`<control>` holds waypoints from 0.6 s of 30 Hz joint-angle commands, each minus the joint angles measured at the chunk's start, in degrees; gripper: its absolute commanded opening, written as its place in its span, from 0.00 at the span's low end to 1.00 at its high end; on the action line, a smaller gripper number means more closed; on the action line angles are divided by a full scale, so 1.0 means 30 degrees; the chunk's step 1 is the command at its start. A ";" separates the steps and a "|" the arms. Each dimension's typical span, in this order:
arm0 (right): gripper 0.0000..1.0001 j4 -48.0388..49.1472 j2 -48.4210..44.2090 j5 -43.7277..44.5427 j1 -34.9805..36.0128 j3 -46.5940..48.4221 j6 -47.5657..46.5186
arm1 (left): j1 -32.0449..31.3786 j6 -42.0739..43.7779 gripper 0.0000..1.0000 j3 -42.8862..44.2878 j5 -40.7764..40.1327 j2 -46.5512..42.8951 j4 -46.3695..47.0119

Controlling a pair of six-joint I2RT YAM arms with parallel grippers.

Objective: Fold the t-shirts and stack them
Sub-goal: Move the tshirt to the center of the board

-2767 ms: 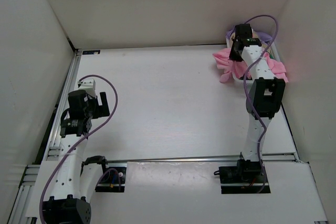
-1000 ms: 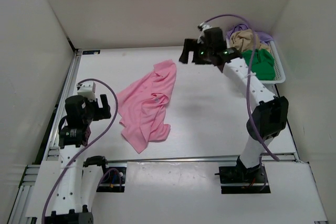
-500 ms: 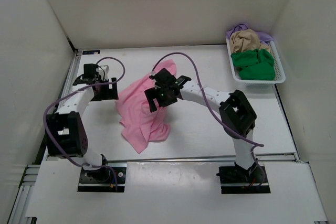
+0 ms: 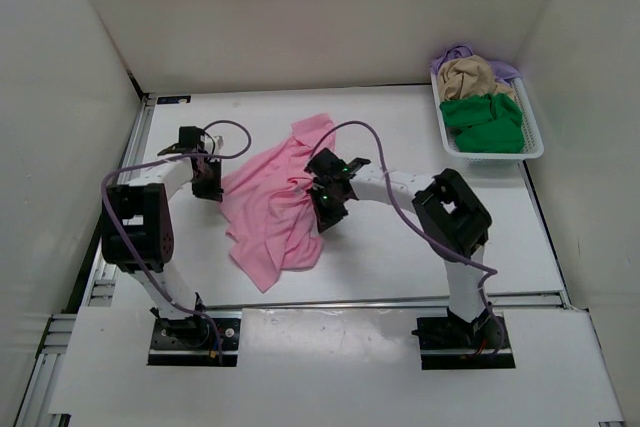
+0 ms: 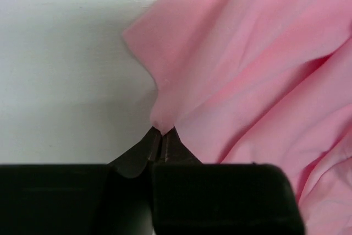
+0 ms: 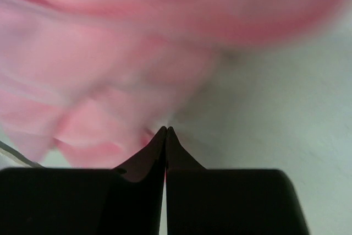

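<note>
Pink shirt [image 4: 268, 222] lying crumpled on the white table [image 4: 400, 247].
Left gripper [image 4: 214, 189] is clamped on its left edge; right gripper [image 4: 328, 217] is shut empty beside its right edge.

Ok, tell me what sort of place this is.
Likely a robot lab test cell: plain white walls box in a table, two bolted arms work a pink t-shirt, a white basket holds more.
</note>
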 commanded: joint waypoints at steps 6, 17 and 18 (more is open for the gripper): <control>0.00 -0.0699 -0.7946 -0.0102 -0.3003 -0.7000 -0.0683 | -0.0376 0.0120 0.10 -0.3764 0.1452 -0.5021 0.0429; 0.81 -0.0643 -0.4503 -0.1008 -0.0868 0.0240 -0.1013 | -0.1987 0.0120 0.10 -0.6265 0.1950 -1.0624 -0.2384; 0.83 -0.0643 -0.3074 -0.1008 -0.0691 0.1040 -0.0837 | -0.1987 0.0120 0.10 -0.6265 0.1950 -1.0624 -0.2616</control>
